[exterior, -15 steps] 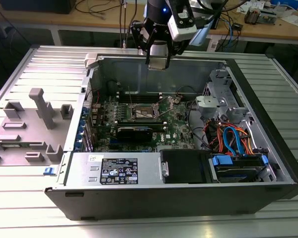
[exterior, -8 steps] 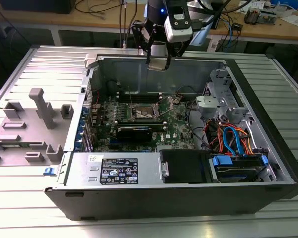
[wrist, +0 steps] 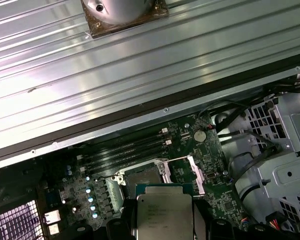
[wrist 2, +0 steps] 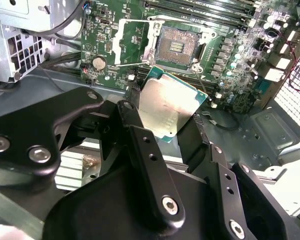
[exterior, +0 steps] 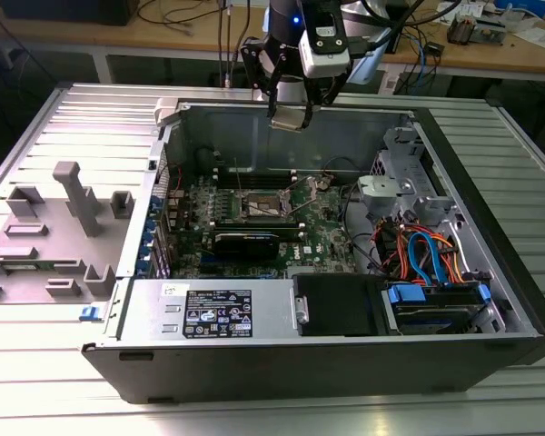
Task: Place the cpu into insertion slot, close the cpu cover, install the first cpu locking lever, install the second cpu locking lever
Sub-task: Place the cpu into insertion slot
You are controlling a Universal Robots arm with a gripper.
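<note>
While hanging high over the far wall of the open computer case (exterior: 236, 136), holds the cpu (wrist 2: 167, 102) flat in the gripper (exterior: 289, 116), jaws closed tight on two sides of it. Down below on the green board (exterior: 322, 238), shows the insertion slot (wrist 2: 177, 46) lying open, well apart from the cpu. Shows the cpu cover (wrist 2: 118, 40) flipped up just beside the insertion slot.

The computer case (exterior: 254, 136) lies open on the table (exterior: 36, 400), the motherboard (exterior: 322, 236) flat inside it, the insertion slot (exterior: 259, 207) near the board's middle. The cpu (exterior: 289, 119), clamped in the hand (exterior: 292, 109), hangs above the case's far wall, beyond the slot.
</note>
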